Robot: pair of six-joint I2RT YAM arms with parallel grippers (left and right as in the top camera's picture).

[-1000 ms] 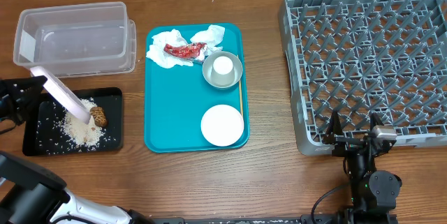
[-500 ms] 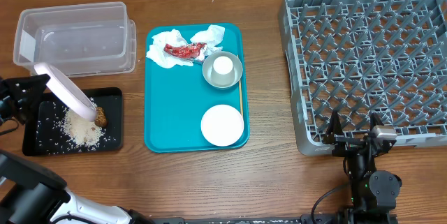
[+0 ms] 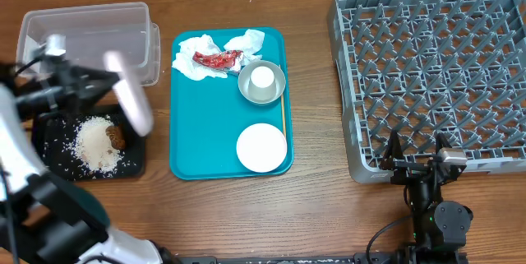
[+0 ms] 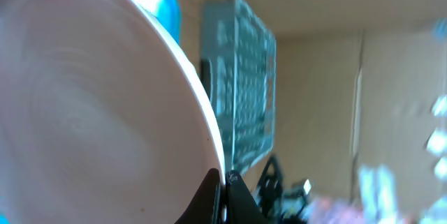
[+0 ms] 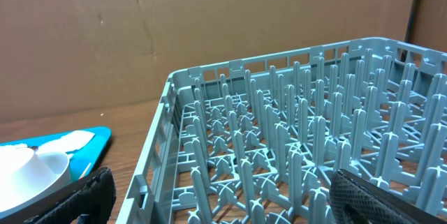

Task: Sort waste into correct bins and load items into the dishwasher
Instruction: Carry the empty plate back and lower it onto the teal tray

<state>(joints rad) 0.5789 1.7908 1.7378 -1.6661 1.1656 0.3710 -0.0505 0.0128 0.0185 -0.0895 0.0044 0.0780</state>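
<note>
the left pincer (image 3: 103,81) is grasping the pale pink dish (image 3: 131,99), tipped on edge over the black tray (image 3: 49,165). the right pincer (image 3: 415,150) is released, near the grey rack (image 3: 427,50).

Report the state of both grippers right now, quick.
Left gripper: shut on the rim of the pale pinkish dish.
Right gripper: open, holding nothing.
</note>
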